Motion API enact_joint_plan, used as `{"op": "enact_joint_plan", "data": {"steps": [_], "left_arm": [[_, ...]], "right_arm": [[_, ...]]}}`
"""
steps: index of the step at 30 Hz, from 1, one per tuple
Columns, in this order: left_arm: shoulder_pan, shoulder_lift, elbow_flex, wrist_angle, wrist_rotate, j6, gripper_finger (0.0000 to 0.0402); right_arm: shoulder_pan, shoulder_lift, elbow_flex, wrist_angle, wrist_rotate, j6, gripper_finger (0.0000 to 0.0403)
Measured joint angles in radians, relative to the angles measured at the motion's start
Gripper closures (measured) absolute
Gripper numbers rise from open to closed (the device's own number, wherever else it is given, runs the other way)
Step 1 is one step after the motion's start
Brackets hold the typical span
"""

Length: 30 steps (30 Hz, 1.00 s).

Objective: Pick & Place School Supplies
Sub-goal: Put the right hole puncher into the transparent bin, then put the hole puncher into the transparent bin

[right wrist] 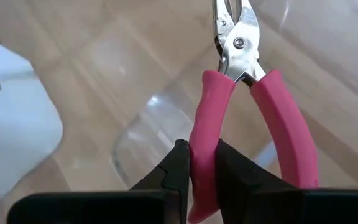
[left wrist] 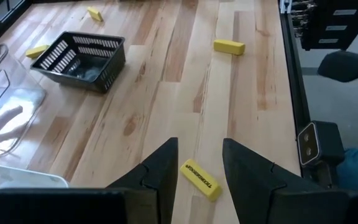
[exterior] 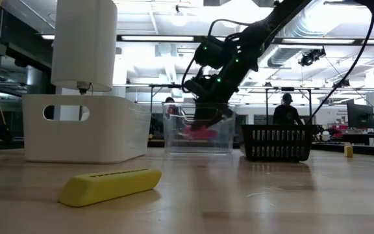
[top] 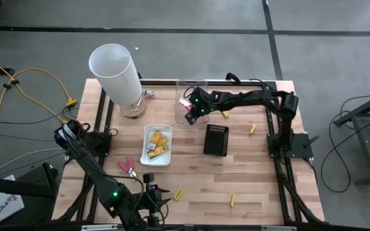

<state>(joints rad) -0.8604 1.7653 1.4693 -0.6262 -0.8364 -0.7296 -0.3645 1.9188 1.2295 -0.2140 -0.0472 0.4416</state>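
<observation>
My right gripper (top: 189, 114) reaches into the clear tray (top: 191, 90) at the table's far side and is shut on pink-handled pliers (right wrist: 241, 106). In the low view it (exterior: 210, 116) hangs inside the tray, with pink showing below it. A second pair of pink pliers (top: 127, 166) lies flat on the table. Yellow packs (top: 157, 145) lie in the white tray (top: 148, 157). My left gripper (left wrist: 197, 155) is open near the near edge. A yellow stick (left wrist: 201, 179) lies on the wood just beyond its fingertips, untouched. My right gripper pinches one pink handle (right wrist: 202, 155) of the pliers between its two fingers, near the handle's free end. The fingers lie along the handle. The other handle (right wrist: 288, 137) stays free, and the metal head (right wrist: 236, 34) points away from the gripper, over the clear tray's floor. Whether the pliers touch that floor, I cannot tell.
A tall white cylinder (top: 115, 70) stands at the far left. A black basket (top: 216, 140) sits mid-table. More yellow sticks lie loose: one (top: 226, 115) by the clear tray, one (top: 252, 129) farther right, one (top: 232, 200) near the near edge. People show in the room behind.
</observation>
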Motion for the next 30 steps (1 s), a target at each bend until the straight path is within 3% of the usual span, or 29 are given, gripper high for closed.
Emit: {"op": "enact_joint_plan", "data": {"steps": [15,30], "left_arm": [[0.000,0.000,0.000,0.003,0.000,-0.001,0.0282],[0.000,0.000,0.000,0.007,0.015,-0.004,0.0282]], "right_arm": [[0.003,0.004,0.000,0.080,-0.055,-0.026,0.0350],[0.004,0.002,0.000,0.085,-0.039,-0.029,0.0273]]}}
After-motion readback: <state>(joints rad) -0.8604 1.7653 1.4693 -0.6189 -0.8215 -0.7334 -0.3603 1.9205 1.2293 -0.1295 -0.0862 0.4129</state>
